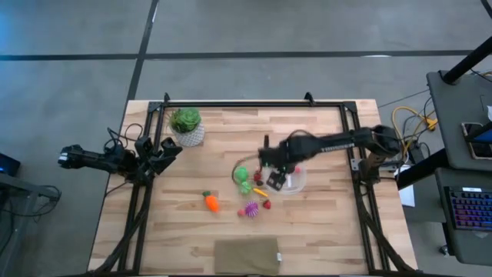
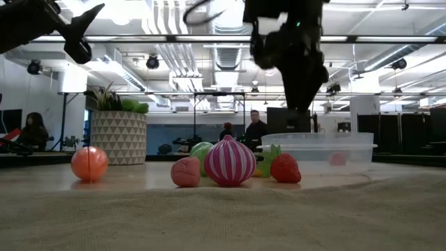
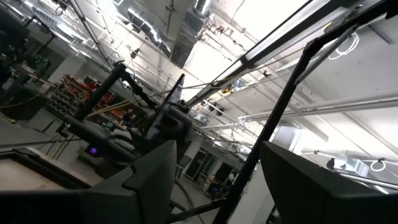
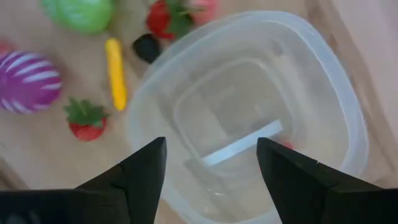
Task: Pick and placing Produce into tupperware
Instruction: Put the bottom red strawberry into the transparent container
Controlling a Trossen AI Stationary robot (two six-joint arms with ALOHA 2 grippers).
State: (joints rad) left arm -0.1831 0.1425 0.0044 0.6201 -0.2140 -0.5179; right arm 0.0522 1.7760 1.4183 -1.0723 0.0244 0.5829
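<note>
The tupperware (image 4: 249, 112), a clear container, stands on the wooden table right of centre, also seen at the tupperware (image 1: 295, 179). A small red piece (image 2: 337, 159) lies inside it. My right gripper (image 4: 210, 146) hangs open above its left rim, pointing down, with nothing between the fingers. Left of the container lie the loose produce: green balls (image 1: 243, 175), a yellow piece (image 4: 115, 71), red pieces (image 4: 87, 119), a purple-and-white striped onion and an orange carrot (image 1: 211, 202). My left gripper (image 1: 167, 148) waits open at the table's left edge, raised and tilted upward.
A leafy plant in a white pot (image 1: 187, 127) stands at the far left. A folded cloth (image 1: 246, 255) lies at the near edge. Black frame rails (image 1: 354, 115) run along the table's sides. People stand in the room beyond the table (image 2: 254, 129).
</note>
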